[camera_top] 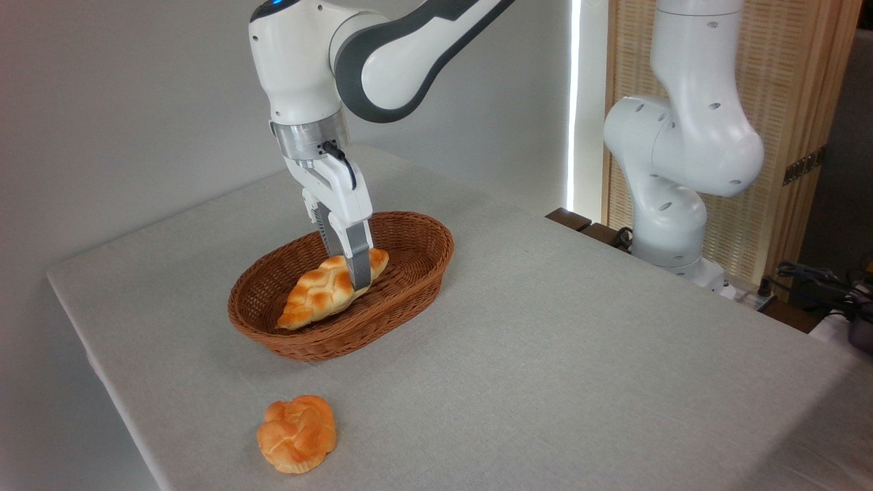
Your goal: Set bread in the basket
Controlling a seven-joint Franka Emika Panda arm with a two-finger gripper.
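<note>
Clearly, no brand, label or writing can be read anywhere in the single camera view. One long braided loaf of bread (327, 294) with a golden-orange crust and pale creases lies inside the one oval brown woven wicker basket (409, 269), its pointed left end near the front wall. The white arm's two-finger gripper (356, 273) reaches down into the basket, its grey fingers (359, 262) astride the loaf's right half — whether they pinch it or stand slack I cannot tell. One small round knotted bun (298, 434) sits apart, near the front edge of the grey cloth-covered table (580, 354). Open cloth spreads to the right of the basket — broad, bare room.
</note>
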